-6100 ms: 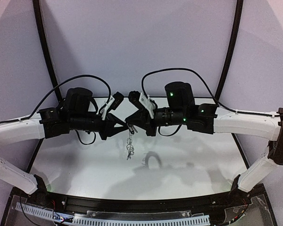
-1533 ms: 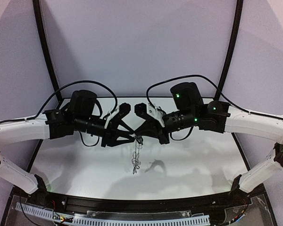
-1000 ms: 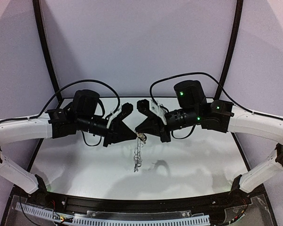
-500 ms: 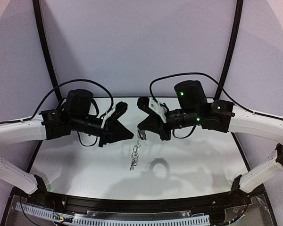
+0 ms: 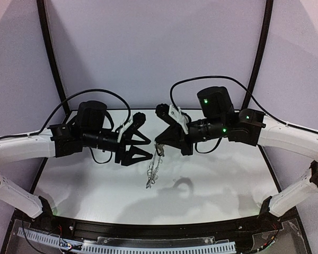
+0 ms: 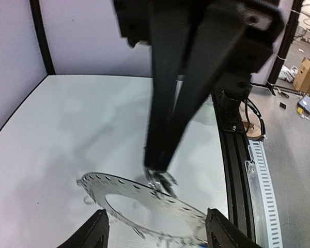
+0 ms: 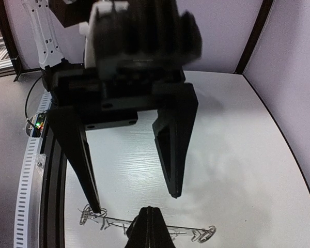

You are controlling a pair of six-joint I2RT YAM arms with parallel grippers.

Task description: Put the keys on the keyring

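Left wrist alone shows keyring (image 6: 101, 187) flat-on (right end effector (image 6: 156, 168) pinching it, left end effector (image 5: 149, 147) spread).

Bright, even overhead light. Soft shadows + mild glare on table (image 5: 85, 185). My wrist cams: stuff near lens blurry, bg sharp. Top cam grainy.

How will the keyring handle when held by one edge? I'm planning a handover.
Probably stiff: pinched at its rim by the right end effector, the keyring hangs as a flat disc. Likely light, being thin. Its wire loops might snag.
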